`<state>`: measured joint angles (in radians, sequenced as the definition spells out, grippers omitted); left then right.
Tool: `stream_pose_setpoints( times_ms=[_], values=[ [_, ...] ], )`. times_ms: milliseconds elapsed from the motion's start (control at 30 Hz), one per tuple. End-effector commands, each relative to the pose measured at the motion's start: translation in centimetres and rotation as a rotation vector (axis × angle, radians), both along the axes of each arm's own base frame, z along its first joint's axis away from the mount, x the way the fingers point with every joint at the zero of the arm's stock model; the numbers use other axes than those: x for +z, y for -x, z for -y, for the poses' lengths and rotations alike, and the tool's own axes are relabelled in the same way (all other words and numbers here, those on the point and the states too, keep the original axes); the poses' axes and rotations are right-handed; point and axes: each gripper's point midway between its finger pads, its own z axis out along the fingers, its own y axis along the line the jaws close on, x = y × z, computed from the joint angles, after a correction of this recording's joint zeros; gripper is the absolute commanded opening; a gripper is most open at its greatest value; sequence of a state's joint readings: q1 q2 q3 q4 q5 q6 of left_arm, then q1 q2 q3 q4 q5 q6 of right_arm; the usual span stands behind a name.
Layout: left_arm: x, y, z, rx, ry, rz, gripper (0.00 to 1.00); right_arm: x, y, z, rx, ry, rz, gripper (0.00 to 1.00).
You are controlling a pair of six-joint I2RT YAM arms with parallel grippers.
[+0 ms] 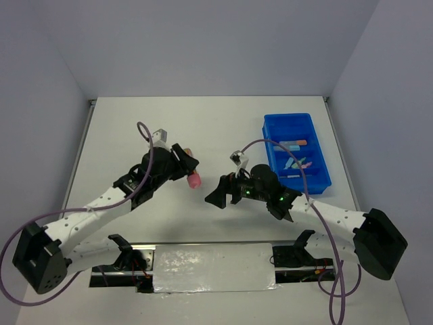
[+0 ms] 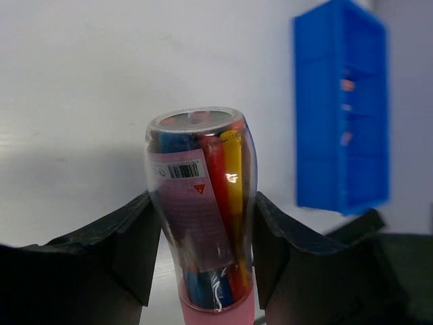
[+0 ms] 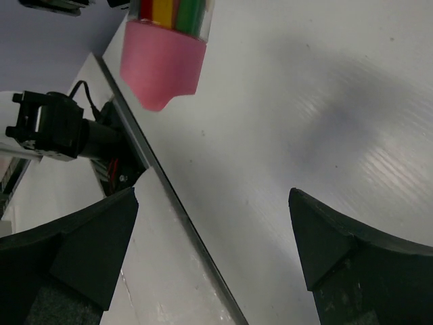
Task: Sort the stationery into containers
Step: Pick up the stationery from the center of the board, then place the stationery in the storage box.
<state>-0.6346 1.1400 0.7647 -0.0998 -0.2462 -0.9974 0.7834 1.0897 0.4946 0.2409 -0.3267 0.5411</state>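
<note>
The step looks like a handover. The left tool (image 1: 184,162) clamps a clear marker tube (image 2: 199,196) at mid-body, raised over the surface (image 1: 169,122) near centre, with its pink cap (image 3: 162,64) pointing between 5 and 6 o'clock. The right tool (image 1: 218,191) is spread wide and faces the cap without touching it. Next it should advance and close squarely on the cap. The tray (image 1: 287,127) sits at 2 o'clock with some pieces inside. Both arms stretch forward with wrists turned inward.

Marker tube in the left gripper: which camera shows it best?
Left wrist: the marker tube fills the frame, label and colours clear, clamped in the left gripper. Right wrist shows only its pink end; top external, a pink tip.
</note>
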Motion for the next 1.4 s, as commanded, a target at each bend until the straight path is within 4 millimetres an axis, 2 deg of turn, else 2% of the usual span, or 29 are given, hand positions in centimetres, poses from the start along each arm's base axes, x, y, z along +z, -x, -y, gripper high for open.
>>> stream_pose_setpoints(
  times_ms=[0, 67, 233, 333, 400, 500, 533, 600, 700, 800, 833, 900, 933, 1000, 1033, 1067, 1100, 1133, 1167, 1200, 1233, 1267, 1300, 1333, 1367],
  values=[
    [4.8, 1.4, 3.4, -0.184, 0.159, 0.166, 0.0, 4.6, -0.6, -2.6, 0.044, -0.152, 0.148, 1.0],
    [6.9, 2.0, 4.0, -0.228, 0.213, 0.232, 0.0, 5.9, -0.6, -3.3, 0.054, -0.185, 0.177, 1.0],
    [10.0, 3.4, 4.7, -0.318, 0.28, 0.336, 0.0, 9.4, 0.6, -5.2, 0.136, -0.285, 0.252, 1.0],
    [10.8, 4.4, 5.2, -0.364, 0.321, 0.365, 0.0, 10.5, 0.0, -5.2, 0.096, -0.325, 0.264, 1.0],
    [11.1, 4.7, 5.3, -0.374, 0.341, 0.369, 0.0, 10.6, -1.7, -5.0, -0.002, -0.323, 0.242, 0.99],
    [11.3, 5.3, 5.4, -0.381, 0.378, 0.366, 0.0, 10.6, -2.4, -5.4, -0.035, -0.348, 0.216, 0.95],
    [11.2, 5.3, 5.4, -0.384, 0.378, 0.364, 0.0, 11.0, -2.4, -5.6, -0.027, -0.37, 0.213, 0.89],
    [10.9, 5.4, 5.4, -0.383, 0.377, 0.349, 0.0, 10.9, -2.2, -6.3, -0.001, -0.381, 0.203, 0.84],
    [10.6, 5.5, 5.6, -0.393, 0.383, 0.345, 0.0, 11.8, -2.0, -6.9, 0.022, -0.429, 0.21, 0.75],
    [10.3, 5.6, 5.5, -0.394, 0.37, 0.343, 0.0, 12.2, -1.8, -7.3, 0.044, -0.442, 0.214, 0.54],
    [10.1, 5.5, 5.3, -0.384, 0.36, 0.341, 0.0, 12.2, -1.7, -7.4, 0.052, -0.44, 0.217, 0.36],
    [9.8, 5.5, 5.0, -0.378, 0.339, 0.339, 0.0, 11.9, -1.7, -7.5, 0.053, -0.425, 0.208, 0.11],
    [10.2, 5.2, 4.7, -0.358, 0.33, 0.349, 0.07, 11.5, -1.8, -7.5, 0.041, -0.415, 0.204, 0.0],
    [9.9, 5.0, 3.9, -0.327, 0.278, 0.338, 0.27, 10.5, -1.9, -7.3, 0.03, -0.396, 0.188, 0.0],
    [11.4, 4.3, 3.2, -0.276, 0.261, 0.36, 0.58, 9.6, -2.2, -7.1, 0.01, -0.382, 0.171, 0.0],
    [11.8, 3.9, 2.4, -0.243, 0.22, 0.367, 0.75, 9.0, -2.4, -7.0, -0.001, -0.371, 0.158, 0.0],
    [11.2, 3.7, 1.5, -0.21, 0.157, 0.319, 0.94, 8.4, -2.5, -7.0, -0.011, -0.362, 0.14, 0.0],
    [14.3, 3.2, 0.6, -0.162, 0.144, 0.351, 0.99, 7.7, -3.0, -6.9, -0.037, -0.346, 0.124, 0.0],
    [14.8, 2.0, -1.3, -0.051, 0.08, 0.348, 0.99, 7.3, -3.5, -6.7, -0.061, -0.335, 0.113, 0.0],
    [15.9, 1.7, -2.6, 0.011, 0.05, 0.344, 0.99, 6.3, -3.9, -6.5, -0.092, -0.311, 0.075, 0.0],
    [18.4, 1.9, -4.6, 0.078, 0.018, 0.337, 0.99, 5.7, -4.6, -6.1, -0.132, -0.297, 0.053, 0.0],
    [19.0, 1.6, -5.9, 0.145, -0.014, 0.317, 0.99, 5.3, -5.8, -5.4, -0.195, -0.287, 0.037, 0.0],
    [19.9, 1.4, -8.4, 0.261, -0.061, 0.31, 0.99, 4.6, -7.4, -4.1, -0.268, -0.28, -0.009, 0.0],
    [23.0, 1.9, -10.3, 0.327, -0.052, 0.332, 0.99, 4.4, -8.4, -3.1, -0.317, -0.291, -0.027, 0.0],
    [21.9, 3.0, -11.8, 0.353, -0.125, 0.275, 0.99, 3.8, -9.5, -1.7, -0.372, -0.292, -0.049, 0.0]
  ],
)
